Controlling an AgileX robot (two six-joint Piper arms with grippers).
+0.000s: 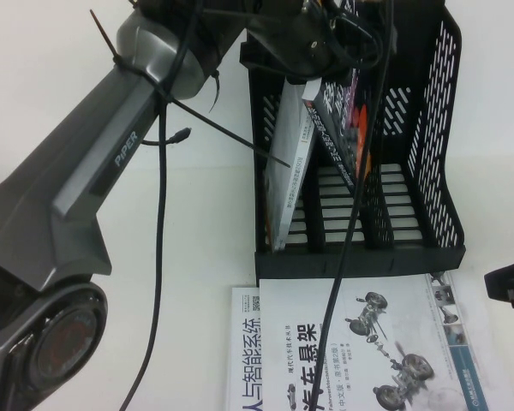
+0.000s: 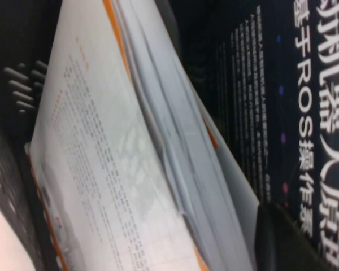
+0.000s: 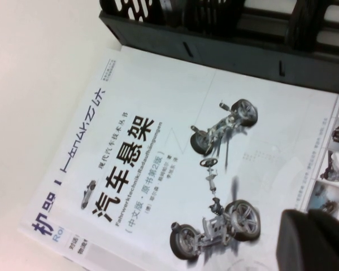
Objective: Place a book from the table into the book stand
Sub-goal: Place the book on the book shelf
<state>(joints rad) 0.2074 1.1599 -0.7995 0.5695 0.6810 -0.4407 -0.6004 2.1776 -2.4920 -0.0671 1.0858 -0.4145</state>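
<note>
The book (image 1: 347, 111), dark navy with white characters, stands tilted in the middle slot of the black book stand (image 1: 437, 128). My left gripper (image 1: 321, 51) is at the book's top edge, shut on it. In the left wrist view one dark finger (image 2: 285, 243) lies against the navy cover (image 2: 305, 113). My right gripper (image 1: 510, 287) hovers at the right edge of the table (image 1: 206, 257), shut and holding nothing; its fingers (image 3: 313, 240) point toward a white book.
A white book with an orange-edged spine (image 1: 287, 171) (image 2: 101, 158) leans in the stand's left slot, against the navy one. A white book with car-suspension drawings (image 1: 368, 342) (image 3: 214, 141) lies before the stand, on another white book (image 1: 244, 360). A cable (image 1: 351, 214) crosses the stand.
</note>
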